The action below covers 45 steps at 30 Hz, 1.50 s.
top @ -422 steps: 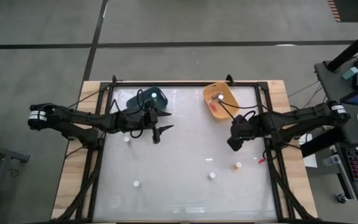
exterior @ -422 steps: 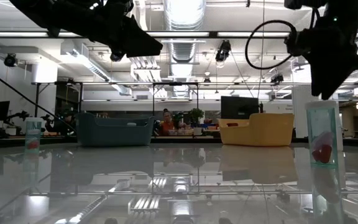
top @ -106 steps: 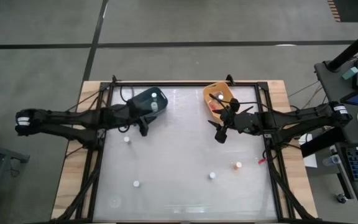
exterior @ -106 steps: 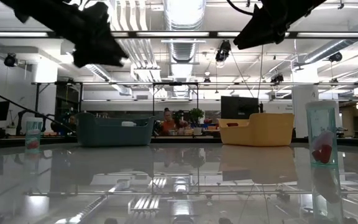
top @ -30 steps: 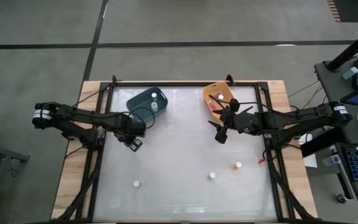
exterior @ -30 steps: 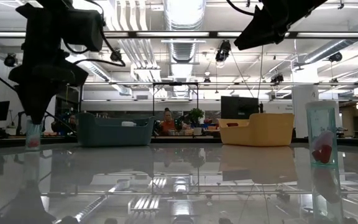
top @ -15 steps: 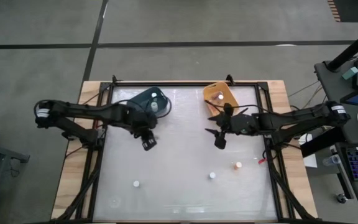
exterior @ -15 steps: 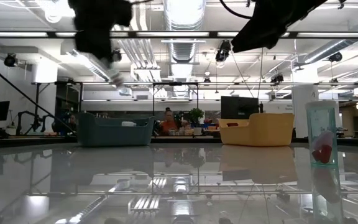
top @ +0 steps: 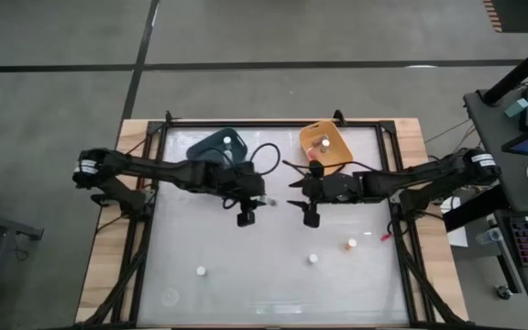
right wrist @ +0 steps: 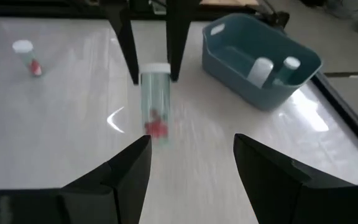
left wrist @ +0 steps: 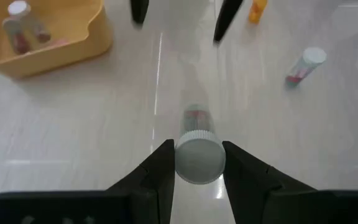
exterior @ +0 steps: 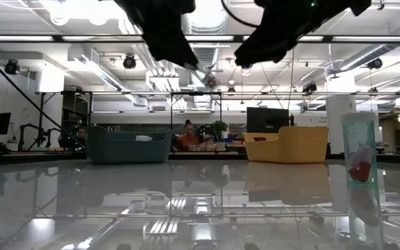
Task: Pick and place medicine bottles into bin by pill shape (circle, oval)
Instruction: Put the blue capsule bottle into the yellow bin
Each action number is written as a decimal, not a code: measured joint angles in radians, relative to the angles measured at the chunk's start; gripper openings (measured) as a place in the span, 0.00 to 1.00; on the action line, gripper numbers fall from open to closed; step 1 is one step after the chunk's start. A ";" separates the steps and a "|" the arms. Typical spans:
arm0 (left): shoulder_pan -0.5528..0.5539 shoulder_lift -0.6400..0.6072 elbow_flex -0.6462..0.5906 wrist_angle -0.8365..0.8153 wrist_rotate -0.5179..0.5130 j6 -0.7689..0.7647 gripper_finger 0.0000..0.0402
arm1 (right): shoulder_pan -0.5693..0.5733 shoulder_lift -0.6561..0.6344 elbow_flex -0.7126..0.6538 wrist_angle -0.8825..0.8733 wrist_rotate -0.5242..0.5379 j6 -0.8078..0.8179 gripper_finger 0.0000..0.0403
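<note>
My left gripper [left wrist: 197,149] is shut on a clear medicine bottle [left wrist: 195,118] with a white cap and red pills, held in the air over the table's middle [top: 264,200]. My right gripper [right wrist: 191,140] stands open just right of it [top: 291,192], its fingers facing the bottle [right wrist: 155,102] without touching it. The blue bin [top: 216,147] holds two bottles and the yellow bin [top: 324,147] holds at least two. Two white-capped bottles [top: 201,271] [top: 312,258] and an orange one [top: 351,244] stand on the table. My left gripper pinches the bottle's cap end [left wrist: 197,163] between its two fingers [right wrist: 126,43], coming from the table's left and slanting down. The bottle is lifted clear, and its body points away from the fingers toward my right gripper, tilted downward [exterior: 203,75].
A small red scrap [top: 385,236] lies near the right edge. In the low view one bottle [exterior: 361,160] stands close at the right. The two bins sit at the far edge. The table's near half holds only the scattered bottles.
My left gripper has lifted the bottle off the table near the left side and carried it up and toward the middle, rolling its wrist, so the bottle now hangs tilted. My right gripper has moved left toward the middle, rising and turning.
</note>
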State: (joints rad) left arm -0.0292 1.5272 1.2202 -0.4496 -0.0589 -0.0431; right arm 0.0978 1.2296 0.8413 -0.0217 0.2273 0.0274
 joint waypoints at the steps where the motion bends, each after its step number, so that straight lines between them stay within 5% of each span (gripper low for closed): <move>1: 0.000 0.013 0.000 0.020 0.000 0.019 0.24 | 0.000 0.013 0.003 0.002 0.000 0.003 0.55; 22: 0.000 0.062 0.000 0.179 -0.051 0.077 0.24 | 0.000 0.140 0.073 0.005 -0.070 0.012 0.54; 38: -0.005 0.060 0.000 0.179 -0.044 0.086 0.24 | -0.001 0.141 0.082 -0.001 -0.063 -0.001 0.21; 45: -0.005 0.050 -0.001 0.177 -0.046 0.088 0.29 | -0.001 0.139 0.083 0.002 -0.067 -0.009 0.21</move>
State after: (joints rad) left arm -0.0341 1.5769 1.2191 -0.2722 -0.1046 0.0447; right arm 0.0971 1.3689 0.9245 -0.0199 0.1608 0.0187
